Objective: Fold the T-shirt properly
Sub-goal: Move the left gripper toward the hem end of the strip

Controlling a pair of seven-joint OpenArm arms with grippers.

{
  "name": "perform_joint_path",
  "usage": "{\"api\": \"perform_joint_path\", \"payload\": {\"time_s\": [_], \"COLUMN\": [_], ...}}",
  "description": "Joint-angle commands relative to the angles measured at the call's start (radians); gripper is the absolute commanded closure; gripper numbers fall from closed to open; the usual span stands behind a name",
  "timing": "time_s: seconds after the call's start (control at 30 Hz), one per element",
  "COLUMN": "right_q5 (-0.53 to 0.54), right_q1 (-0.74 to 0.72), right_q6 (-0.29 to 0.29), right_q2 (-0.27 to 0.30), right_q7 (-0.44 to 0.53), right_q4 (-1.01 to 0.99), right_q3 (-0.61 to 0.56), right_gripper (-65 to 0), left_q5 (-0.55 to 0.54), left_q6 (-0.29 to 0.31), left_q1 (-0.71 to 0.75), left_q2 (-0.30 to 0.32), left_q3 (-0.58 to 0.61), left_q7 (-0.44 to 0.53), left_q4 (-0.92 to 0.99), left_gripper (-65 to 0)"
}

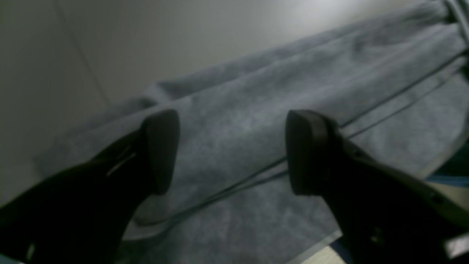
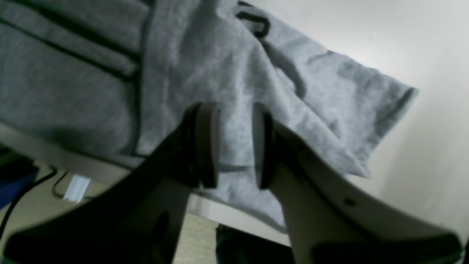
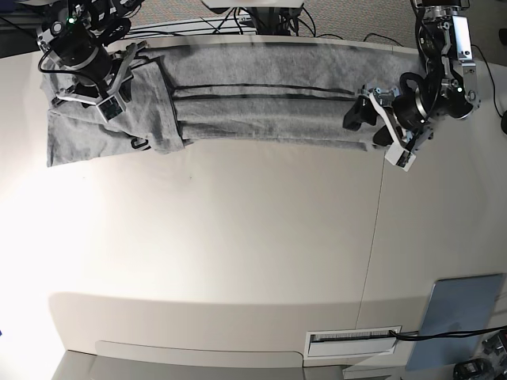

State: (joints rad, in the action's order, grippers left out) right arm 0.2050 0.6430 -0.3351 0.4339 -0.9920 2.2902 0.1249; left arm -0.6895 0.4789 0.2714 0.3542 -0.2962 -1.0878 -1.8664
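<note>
The heather-grey T-shirt [image 3: 261,107] lies folded into a long band along the far edge of the table, with dark fold lines running its length. A looser part with a sleeve [image 3: 79,142] spreads out at the band's left end. Black lettering [image 2: 256,24] peeks from a fold. My left gripper [image 3: 366,127] hovers at the band's right end. Its jaws are wide open over the cloth [image 1: 234,121], and the left gripper [image 1: 234,150] holds nothing. My right gripper [image 3: 125,83] is over the left end. The right gripper [image 2: 234,146] stands open, with grey fabric [image 2: 234,84] showing through the narrow gap.
The table's far edge [image 2: 91,168] runs just under the shirt, with cables [image 2: 22,194] and floor beyond it. A seam [image 3: 372,261] crosses the pale tabletop. A grey-blue panel [image 3: 463,317] and a labelled slot [image 3: 352,340] sit at the near right.
</note>
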Motion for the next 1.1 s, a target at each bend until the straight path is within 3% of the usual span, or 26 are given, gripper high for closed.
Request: {"api": "perform_joint_path", "payload": {"time_s": [0.0, 0.13, 0.27, 0.5, 0.7, 0.83, 0.93, 1.07], "right_q5": [-0.010, -0.019, -0.019, -0.019, -0.019, -0.019, -0.019, -0.019], "right_q1": [0.002, 0.003, 0.002, 0.003, 0.003, 0.002, 0.002, 0.002], "right_q6": [0.012, 0.019, 0.019, 0.019, 0.019, 0.018, 0.019, 0.018], "right_q2": [0.012, 0.012, 0.012, 0.012, 0.012, 0.012, 0.012, 0.012], "right_q7": [0.017, 0.020, 0.030, 0.035, 0.030, 0.032, 0.036, 0.036], "right_q4": [0.011, 0.003, 0.003, 0.003, 0.003, 0.003, 0.003, 0.003], "right_q3": [0.008, 0.008, 0.008, 0.008, 0.008, 0.008, 0.008, 0.008], "right_gripper": [-16.2, -16.2, -16.2, -16.2, -16.2, -16.2, -16.2, -16.2], "left_q5": [-0.005, 0.013, 0.018, -0.029, -0.035, -0.154, -0.228, -0.284], "left_q6": [-0.014, -0.019, -0.069, -0.064, -0.059, 0.042, 0.078, 0.080], "left_q1": [0.005, 0.072, 0.142, 0.111, 0.055, 0.063, 0.064, 0.063], "left_q2": [0.012, 0.011, 0.012, 0.012, 0.014, 0.020, 0.020, 0.020], "left_q3": [-0.022, -0.129, -0.217, -0.227, -0.227, -0.227, -0.227, -0.227], "left_q7": [0.034, 0.120, 0.211, 0.236, 0.230, 0.119, 0.042, 0.040], "left_q4": [-0.017, -0.016, 0.003, 0.193, 0.353, 0.385, 0.385, 0.385], "left_gripper": [-45.1, -45.1, -45.1, -45.1, -45.1, -45.1, -44.7, -35.8]}}
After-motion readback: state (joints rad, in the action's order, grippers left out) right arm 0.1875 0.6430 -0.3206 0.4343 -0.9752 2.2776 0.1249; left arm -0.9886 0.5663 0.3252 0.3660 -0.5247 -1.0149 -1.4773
